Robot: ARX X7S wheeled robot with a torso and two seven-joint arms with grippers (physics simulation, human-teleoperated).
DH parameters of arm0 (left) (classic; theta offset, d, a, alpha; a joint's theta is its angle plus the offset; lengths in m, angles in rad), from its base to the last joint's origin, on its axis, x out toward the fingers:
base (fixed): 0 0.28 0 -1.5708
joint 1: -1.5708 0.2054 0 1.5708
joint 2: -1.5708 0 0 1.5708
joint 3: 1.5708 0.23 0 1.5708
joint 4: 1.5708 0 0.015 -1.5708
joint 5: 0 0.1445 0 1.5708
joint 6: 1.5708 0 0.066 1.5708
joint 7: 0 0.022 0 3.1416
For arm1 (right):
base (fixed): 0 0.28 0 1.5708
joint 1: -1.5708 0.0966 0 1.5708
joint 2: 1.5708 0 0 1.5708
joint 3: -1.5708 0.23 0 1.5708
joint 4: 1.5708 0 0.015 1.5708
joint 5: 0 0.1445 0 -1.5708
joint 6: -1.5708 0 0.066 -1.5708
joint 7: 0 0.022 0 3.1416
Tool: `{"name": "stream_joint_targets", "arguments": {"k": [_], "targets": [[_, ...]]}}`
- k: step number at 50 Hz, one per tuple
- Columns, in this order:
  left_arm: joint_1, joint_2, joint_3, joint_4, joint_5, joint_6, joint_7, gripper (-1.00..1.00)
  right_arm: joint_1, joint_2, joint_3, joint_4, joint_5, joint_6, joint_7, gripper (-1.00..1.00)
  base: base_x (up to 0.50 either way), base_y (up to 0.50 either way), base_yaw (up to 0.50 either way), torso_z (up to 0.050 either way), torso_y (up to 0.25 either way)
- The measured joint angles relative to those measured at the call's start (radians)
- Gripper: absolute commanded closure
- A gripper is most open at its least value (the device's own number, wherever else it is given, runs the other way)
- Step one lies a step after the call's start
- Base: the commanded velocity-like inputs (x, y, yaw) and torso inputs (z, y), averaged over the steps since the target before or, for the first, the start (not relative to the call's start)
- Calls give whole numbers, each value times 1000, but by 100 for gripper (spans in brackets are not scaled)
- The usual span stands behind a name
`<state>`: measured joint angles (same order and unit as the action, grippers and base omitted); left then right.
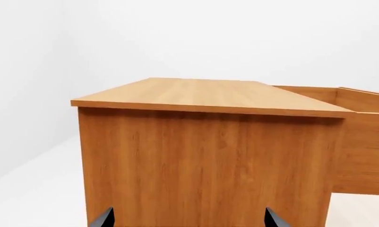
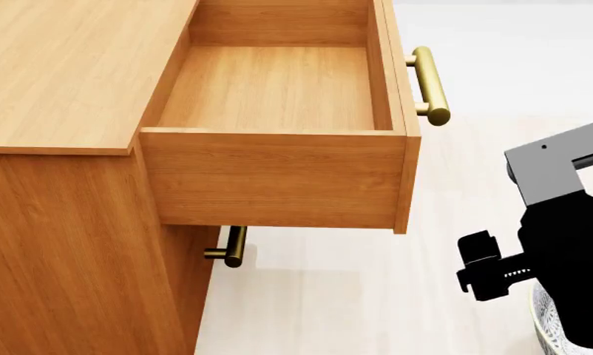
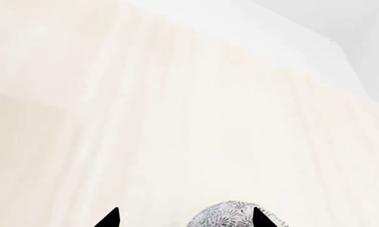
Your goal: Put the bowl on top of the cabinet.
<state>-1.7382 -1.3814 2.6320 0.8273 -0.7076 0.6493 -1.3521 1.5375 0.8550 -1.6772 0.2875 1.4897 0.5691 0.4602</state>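
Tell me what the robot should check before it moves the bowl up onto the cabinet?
1. Cabinet top bare and flat where visible: ok.
2. Top drawer pulled out, sticking into the path: not ok.
3. Bowl beside one fingertip of the right end effector, partly between the two; actually gripped: cannot tell.
4. Bowl in head view: only a sliver behind the right arm: not ok.
5. Left end effector open, faces the cabinet side, holds nothing: ok.
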Motion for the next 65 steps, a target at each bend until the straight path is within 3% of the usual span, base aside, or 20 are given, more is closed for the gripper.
{"name": "stream_joint_targets", "arguments": {"k": [46,47,65], "targets": [[63,-8,-29,-36,13,45,5,-100,-230,-41,-32,209,-13,-109,-90,-100,0,0,0,0,0],[64,-9,-29,-37,14,45,5,-100,-232,-42,-32,208,-14,-111,-90,100,0,0,0,0,0],[68,-37,-39,-32,19,42,17,-100,-234,-30,-26,179,-9,-117,-59,100,0,0,0,0,0]]}}
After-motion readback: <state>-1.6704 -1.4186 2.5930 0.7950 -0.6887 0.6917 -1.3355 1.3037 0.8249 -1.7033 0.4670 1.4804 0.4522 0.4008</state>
